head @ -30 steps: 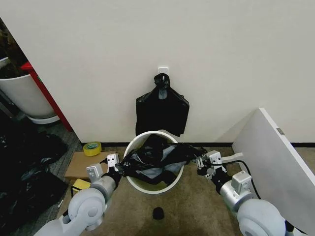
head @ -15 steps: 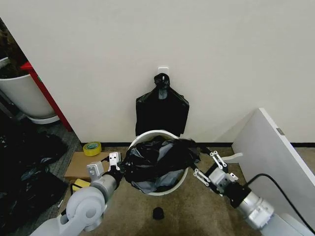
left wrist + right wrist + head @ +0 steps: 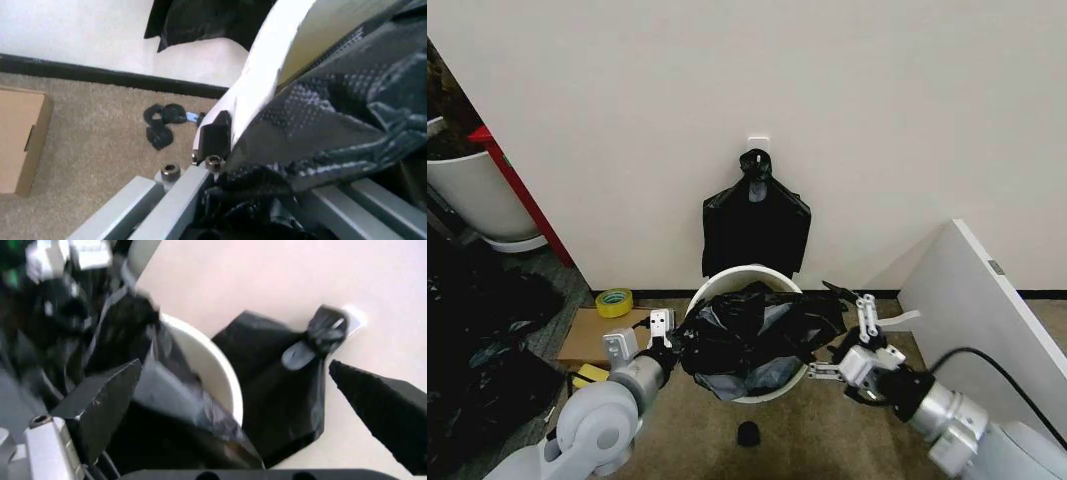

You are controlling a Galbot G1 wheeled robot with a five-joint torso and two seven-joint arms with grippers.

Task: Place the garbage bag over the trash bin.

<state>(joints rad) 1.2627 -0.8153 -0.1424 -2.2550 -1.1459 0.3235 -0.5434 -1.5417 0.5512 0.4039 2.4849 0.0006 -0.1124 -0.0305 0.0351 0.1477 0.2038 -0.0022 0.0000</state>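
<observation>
The cream-white trash bin (image 3: 739, 275) stands on the carpet by the wall. The black garbage bag (image 3: 757, 325) lies crumpled across its mouth, spilling over the right rim. My left gripper (image 3: 659, 346) is at the bin's left side, shut on the bag's edge; the left wrist view shows the bag (image 3: 320, 130) pinched against the bin's white wall (image 3: 267, 75). My right gripper (image 3: 842, 342) is open beside the bin's right side, just off the bag's loose edge. Its dark fingers (image 3: 100, 400) stand wide apart, with bin (image 3: 213, 370) and bag (image 3: 173, 420) between them farther off.
A knotted black bundle (image 3: 755, 225) hangs on the wall above the bin. A white board (image 3: 977, 310) leans at right. A cardboard box (image 3: 592, 335), yellow tape roll (image 3: 614, 301), heap of dark bags (image 3: 477, 340) and white tub (image 3: 472, 195) are at left. A small black object (image 3: 748, 433) lies in front.
My right gripper let go of the bag, opened wide and drew back from the bin. The bag, earlier stretched between both grippers, now spreads across the mouth and over the right rim. Left gripper holds still.
</observation>
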